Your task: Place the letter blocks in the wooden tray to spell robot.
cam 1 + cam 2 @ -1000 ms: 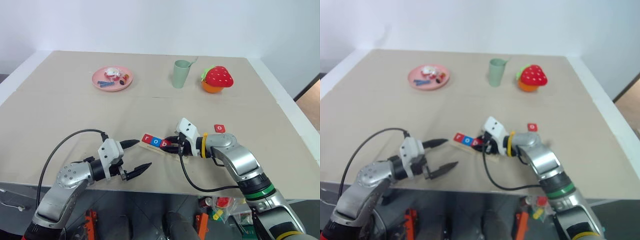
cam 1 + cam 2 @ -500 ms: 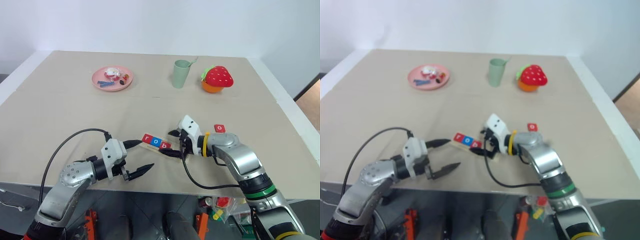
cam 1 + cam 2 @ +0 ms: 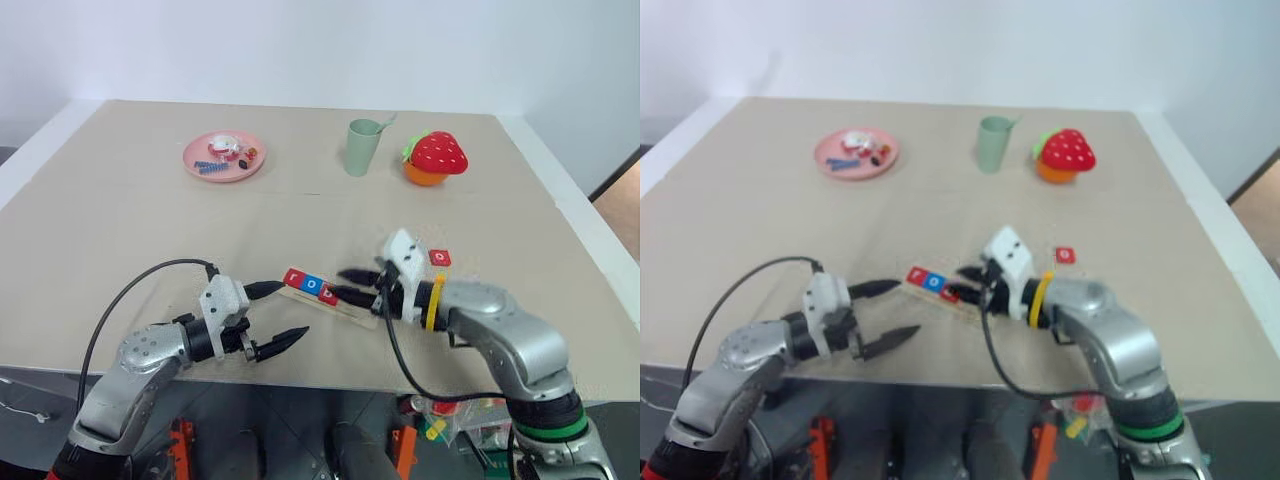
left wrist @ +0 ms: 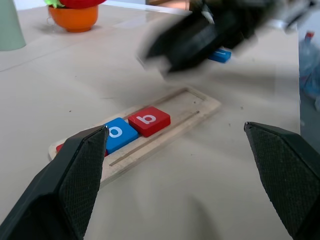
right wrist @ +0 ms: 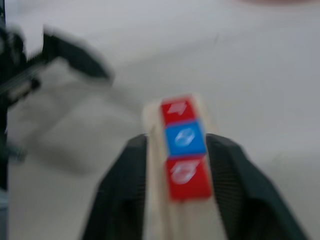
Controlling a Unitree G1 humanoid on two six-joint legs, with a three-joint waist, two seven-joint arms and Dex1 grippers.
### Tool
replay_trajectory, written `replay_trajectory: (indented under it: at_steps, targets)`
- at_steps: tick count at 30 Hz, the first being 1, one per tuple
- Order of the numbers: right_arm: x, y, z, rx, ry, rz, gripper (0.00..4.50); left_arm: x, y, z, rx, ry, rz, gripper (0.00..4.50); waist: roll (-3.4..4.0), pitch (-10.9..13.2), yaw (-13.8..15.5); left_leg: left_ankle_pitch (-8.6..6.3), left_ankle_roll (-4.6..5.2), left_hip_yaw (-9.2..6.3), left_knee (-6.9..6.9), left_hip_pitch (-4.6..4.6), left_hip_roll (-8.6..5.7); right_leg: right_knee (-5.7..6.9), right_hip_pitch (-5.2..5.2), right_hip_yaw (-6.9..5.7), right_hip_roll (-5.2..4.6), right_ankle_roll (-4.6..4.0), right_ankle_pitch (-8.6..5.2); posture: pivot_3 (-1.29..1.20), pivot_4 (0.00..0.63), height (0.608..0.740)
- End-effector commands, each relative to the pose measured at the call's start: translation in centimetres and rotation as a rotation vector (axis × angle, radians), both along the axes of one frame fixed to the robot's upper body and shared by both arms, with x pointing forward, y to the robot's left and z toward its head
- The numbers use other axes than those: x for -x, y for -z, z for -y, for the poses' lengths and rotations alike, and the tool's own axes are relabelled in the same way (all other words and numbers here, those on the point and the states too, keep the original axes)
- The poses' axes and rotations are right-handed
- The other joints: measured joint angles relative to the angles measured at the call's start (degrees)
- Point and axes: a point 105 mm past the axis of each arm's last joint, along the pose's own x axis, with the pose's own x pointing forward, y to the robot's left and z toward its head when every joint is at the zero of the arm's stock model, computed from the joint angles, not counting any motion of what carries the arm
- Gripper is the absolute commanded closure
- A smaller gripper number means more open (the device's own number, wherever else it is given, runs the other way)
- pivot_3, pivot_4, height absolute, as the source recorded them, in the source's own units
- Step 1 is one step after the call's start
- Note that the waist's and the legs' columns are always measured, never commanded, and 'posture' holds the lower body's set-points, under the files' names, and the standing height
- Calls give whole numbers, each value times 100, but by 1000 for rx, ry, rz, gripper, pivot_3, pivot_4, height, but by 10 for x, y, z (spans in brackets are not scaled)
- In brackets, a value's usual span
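1. I see the wooden tray (image 3: 330, 299) lying on the tabletop (image 3: 150, 220) near its front edge, between my two arms, set at a slant.
2. Three letter blocks sit in the tray's groove, touching in a row: a red block (image 3: 294, 277) at the left end, a blue o block (image 4: 118, 133) next, then a red b block (image 4: 149, 120). The letter on the first red block is an r.
3. The remainder of the tray, past the b block, is bare wood.
4. Another red letter block (image 3: 439, 258) lies flat on the tabletop to the right of the tray, apart from it, beside my right forearm.
5. A blue letter block (image 4: 220, 55) shows in the left wrist view beyond the tray, partly hidden by the right tool; its letter is not legible.
6. My left tool (image 3: 276, 316) has its fingers spread wide, empty, hovering just left of the tray's left end.
7. My right tool (image 3: 355, 284) hangs over the tray's right portion, fingers parted a little with nothing between them.
8. At the far side stand a pink plate (image 3: 224, 157) with small items, a green cup (image 3: 362, 147), and a strawberry toy (image 3: 436, 154) resting in an orange bowl (image 3: 424, 175).
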Motion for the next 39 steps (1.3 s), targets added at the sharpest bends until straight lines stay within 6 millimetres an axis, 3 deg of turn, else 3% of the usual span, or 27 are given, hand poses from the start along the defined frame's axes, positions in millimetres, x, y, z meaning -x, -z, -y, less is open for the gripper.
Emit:
replay_trajectory:
  at_steps: [1,17,18,39]
  targets:
    - [6,1,-7,15,-12,28,4070,2,-11,1,16,18,28,0,0,0,0,0,-1,0,0,0,0,0,0,0,0,-1,1,0,150,740]
    - [6,27,0,66,12,-17,4070,10,-4,1,-21,36,28,0,-2,1,3,4,-6,-2,-10,0,-2,-10,1,-3,-1,-1,0,0,150,740]
    - [6,27,0,67,12,-17,4293,11,-3,1,-23,37,29,0,-2,1,3,4,-6,-2,-10,0,-2,-9,1,-3,-1,-1,0,0,150,740]
    - [-3,26,-1,61,36,5,4293,14,1,6,-33,60,25,0,-2,1,4,4,-7,-2,-10,1,-2,-10,1,-3,-1,-1,0,0,150,740]
